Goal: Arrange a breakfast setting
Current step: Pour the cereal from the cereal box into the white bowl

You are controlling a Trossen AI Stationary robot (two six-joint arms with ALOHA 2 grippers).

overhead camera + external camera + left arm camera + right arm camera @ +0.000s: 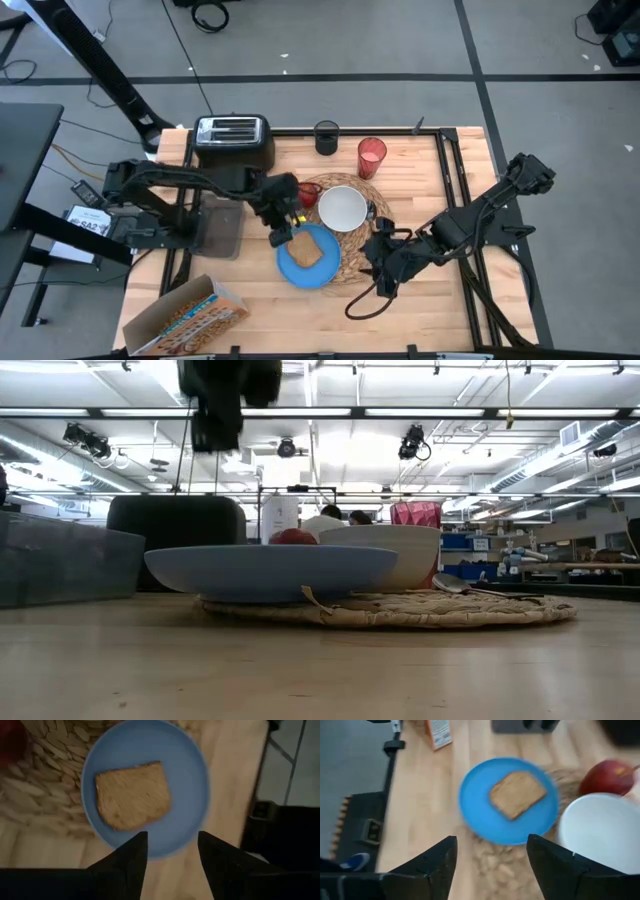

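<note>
Toast slice (pixel 132 795) is sitting mid-frame on the blue plate (pixel 190 780) (light, crumbly, pinch its edges); both grippers are hovering part-open, empty.

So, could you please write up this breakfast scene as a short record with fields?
placemat: woven straw mat on the wooden table
plate: blue plate, partly on the mat
toast: one slice lying on the plate
bowl: white bowl on the mat
apple: red apple beside the bowl
cup: red cup behind the mat
left gripper: open, empty, above the plate
right gripper: open, empty, over the mat's edge
</note>
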